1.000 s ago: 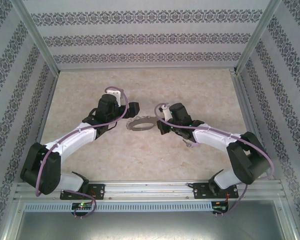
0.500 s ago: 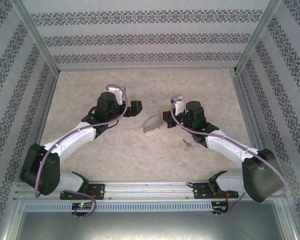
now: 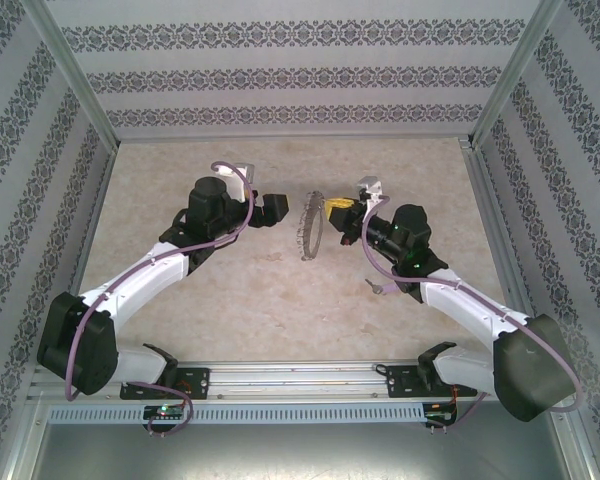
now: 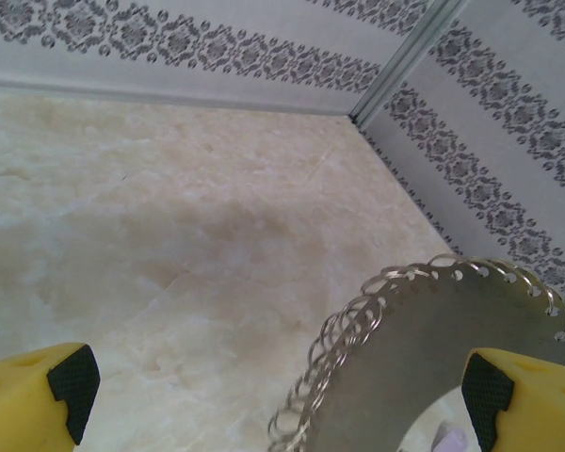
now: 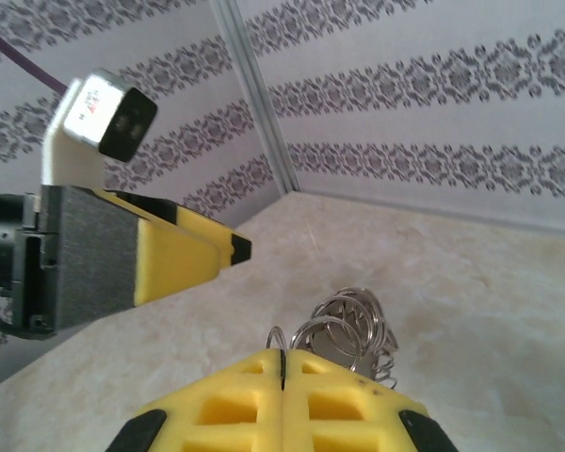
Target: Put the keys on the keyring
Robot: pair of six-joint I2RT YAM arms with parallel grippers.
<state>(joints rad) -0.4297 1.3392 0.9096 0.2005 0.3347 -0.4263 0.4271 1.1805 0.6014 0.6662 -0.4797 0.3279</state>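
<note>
Spotter: Since a second ago your keyring [image 3: 309, 226] has been tipped up. It was already held tilted off the table [image 3: 230, 310] between the two grippers then, and now it stands on edge, its thin side toward the top camera.

Operator: What has hold of it?

Spotter: Your right gripper [image 3: 332, 212]. Its yellow fingers [image 5: 348, 405] are pressed together with no gap, and the ring's scalloped wire loops stick out just past their tips, so it is pinched by the rim.

Operator: And my left?

Spotter: Your left gripper [image 3: 275, 209] is spread wide and holds nothing. It faces the ring from the opposite side, near it but apart in the top view. From its wrist camera you see the beaded arc ahead of the tips, closer to the finger [image 4: 523, 395] at the right of that view than to the other. You cannot tell from there whether it touches that finger.

Operator: Where is the key?

Spotter: Your key [image 3: 378, 288] lies on the table behind the right gripper, just beside that arm's forearm and well apart from the ring. It is not on the ring yet.
</note>
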